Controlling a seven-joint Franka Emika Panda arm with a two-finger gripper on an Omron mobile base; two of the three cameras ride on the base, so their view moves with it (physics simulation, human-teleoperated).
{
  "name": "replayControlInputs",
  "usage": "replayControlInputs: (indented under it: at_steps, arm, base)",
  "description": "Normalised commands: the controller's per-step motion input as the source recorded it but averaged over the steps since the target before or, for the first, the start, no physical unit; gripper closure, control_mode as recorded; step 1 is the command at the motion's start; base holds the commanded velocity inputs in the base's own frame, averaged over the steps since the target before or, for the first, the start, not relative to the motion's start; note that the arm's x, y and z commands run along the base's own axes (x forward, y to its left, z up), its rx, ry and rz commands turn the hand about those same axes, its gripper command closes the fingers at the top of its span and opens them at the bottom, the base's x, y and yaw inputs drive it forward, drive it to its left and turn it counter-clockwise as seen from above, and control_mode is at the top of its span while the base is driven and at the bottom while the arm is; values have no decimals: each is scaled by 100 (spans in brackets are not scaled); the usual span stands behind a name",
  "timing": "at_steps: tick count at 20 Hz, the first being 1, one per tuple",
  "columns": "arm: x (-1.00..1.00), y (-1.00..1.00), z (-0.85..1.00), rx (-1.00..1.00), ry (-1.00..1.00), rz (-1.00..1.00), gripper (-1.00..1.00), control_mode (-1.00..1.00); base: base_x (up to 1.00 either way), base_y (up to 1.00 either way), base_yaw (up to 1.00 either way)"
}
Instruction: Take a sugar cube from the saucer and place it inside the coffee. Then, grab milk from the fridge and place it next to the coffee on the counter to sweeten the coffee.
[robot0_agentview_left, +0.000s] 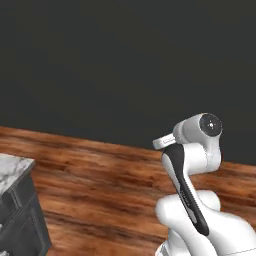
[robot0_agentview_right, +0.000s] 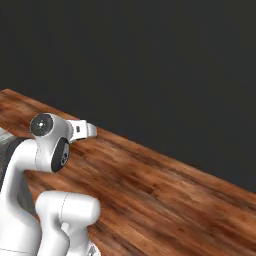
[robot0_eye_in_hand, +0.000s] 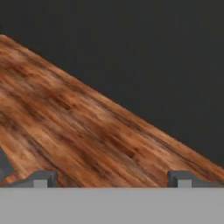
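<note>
In the hand view my gripper (robot0_eye_in_hand: 111, 179) is open, its two dark fingertips (robot0_eye_in_hand: 41, 179) far apart with nothing between them; it looks along a wooden floor (robot0_eye_in_hand: 74, 127) towards a dark wall (robot0_eye_in_hand: 144, 52). A corner of the white marble counter (robot0_agentview_left: 12, 169) shows at the left edge of the left base view, with its dark cabinet (robot0_agentview_left: 22, 220) below. My arm is folded close over the base (robot0_agentview_left: 192, 165). The saucer, the coffee, the milk and the fridge are out of view.
A brown wooden floor (robot0_agentview_left: 100, 190) stretches ahead to a plain dark wall (robot0_agentview_left: 125, 65). The same floor (robot0_agentview_right: 165, 200) and wall (robot0_agentview_right: 160, 65) appear in the right base view. A dark grey edge (robot0_eye_in_hand: 3, 166) sits at the left of the hand view.
</note>
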Motion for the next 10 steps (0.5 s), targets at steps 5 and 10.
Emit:
replayControlInputs:
  at_steps: [5, 10]
  arm:
    - [0, 0, 0, 0, 0, 0, -100, 100]
    - [0, 0, 0, 0, 0, 0, -100, 100]
  base:
    - [-5, 0, 95]
    - [0, 0, 88]
